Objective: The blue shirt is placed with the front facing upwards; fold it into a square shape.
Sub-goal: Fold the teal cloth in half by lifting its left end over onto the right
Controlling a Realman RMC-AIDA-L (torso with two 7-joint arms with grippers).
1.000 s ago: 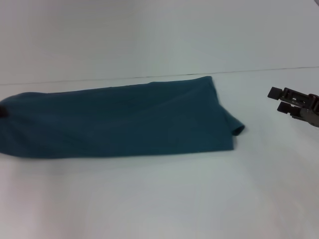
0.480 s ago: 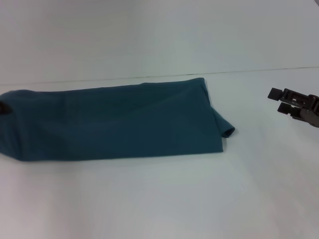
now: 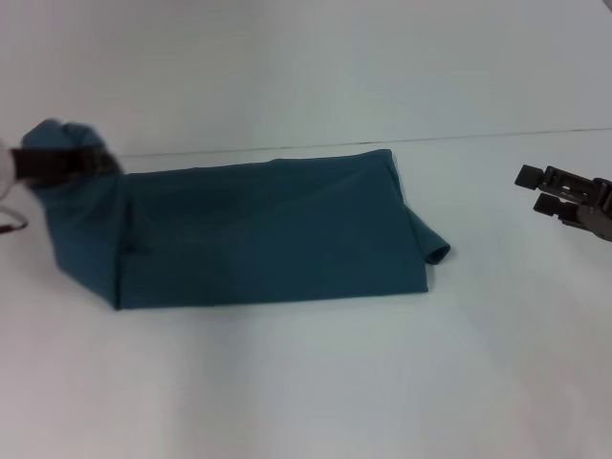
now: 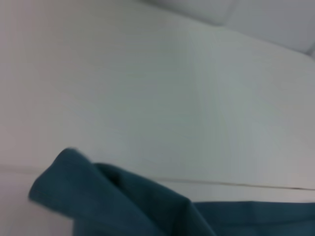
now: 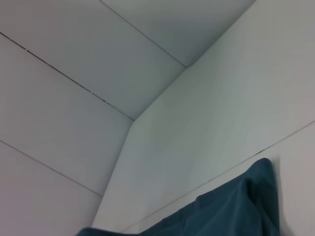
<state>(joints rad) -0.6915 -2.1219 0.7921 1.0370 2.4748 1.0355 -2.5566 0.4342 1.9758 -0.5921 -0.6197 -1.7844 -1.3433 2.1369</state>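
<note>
The blue shirt (image 3: pixel 268 234) lies on the white table (image 3: pixel 306 382) as a long plain teal strip, with no lettering showing. My left gripper (image 3: pixel 72 161) is shut on the strip's left end and holds it raised above the table, so the cloth hangs down in a fold beneath it. The lifted cloth also appears in the left wrist view as the blue shirt (image 4: pixel 123 206). A sleeve tip (image 3: pixel 435 251) pokes out at the right end. My right gripper (image 3: pixel 535 191) hovers open and empty at the right, apart from the shirt (image 5: pixel 231 206).
A thin seam (image 3: pixel 497 135) runs across the table just behind the shirt. Bare white table surface stretches in front of the shirt and between its right end and the right gripper. A thin dark cable (image 3: pixel 11 228) shows at the far left edge.
My left gripper has come into view and lifted the shirt's left end, carrying it up and to the right. The rest of the strip and the right arm have stayed put.
</note>
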